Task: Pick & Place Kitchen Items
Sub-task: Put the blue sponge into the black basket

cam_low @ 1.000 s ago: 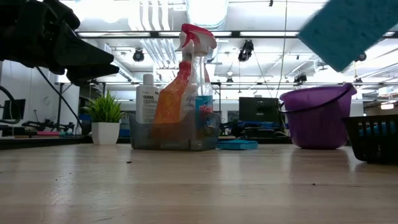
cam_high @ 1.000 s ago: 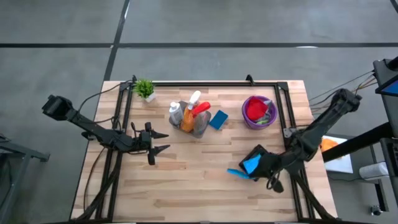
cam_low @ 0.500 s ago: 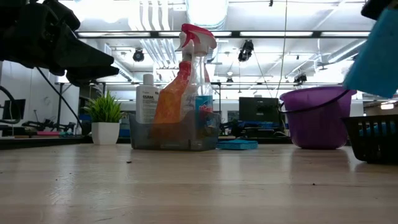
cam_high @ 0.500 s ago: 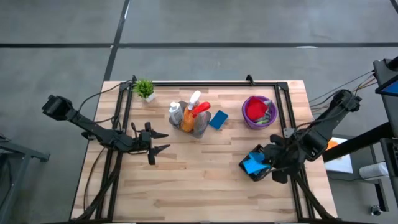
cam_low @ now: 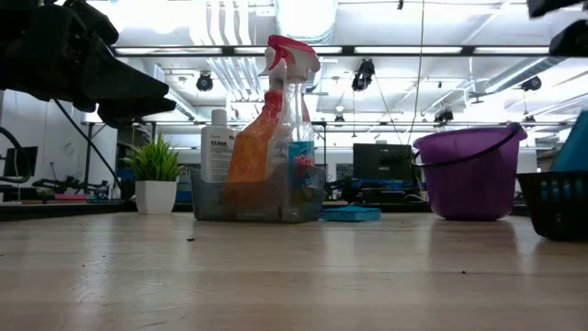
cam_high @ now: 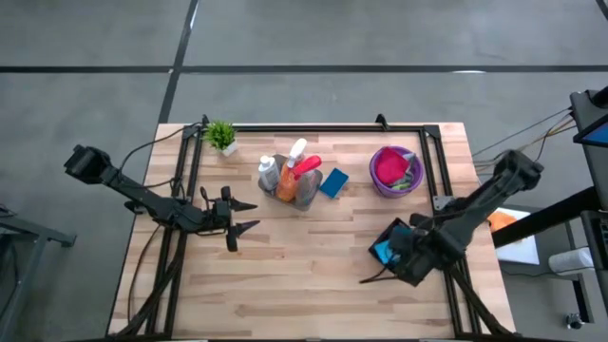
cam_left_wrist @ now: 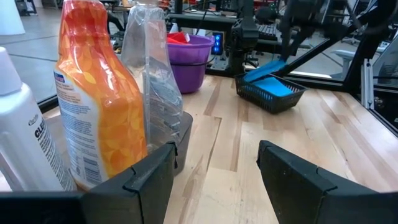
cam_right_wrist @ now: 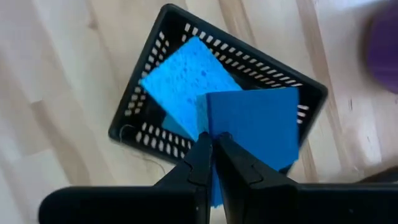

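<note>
Pinching a blue sponge (cam_right_wrist: 252,134) over the black basket (cam_right_wrist: 134,109), the right hand (cam_right_wrist: 214,144) is clamped tight.

Left end effector (cam_high: 245,218) spread, right end effector (cam_right_wrist: 212,144) clamped.

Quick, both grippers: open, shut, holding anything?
Left gripper: open, empty, beside the bottles.
Right gripper: shut on a blue sponge over the black basket.

Right pincer (cam_right_wrist: 213,144) with blue sponge (cam_right_wrist: 252,127) — now over, perhaps nearly inside, the black basket (cam_right_wrist: 155,102).
</note>
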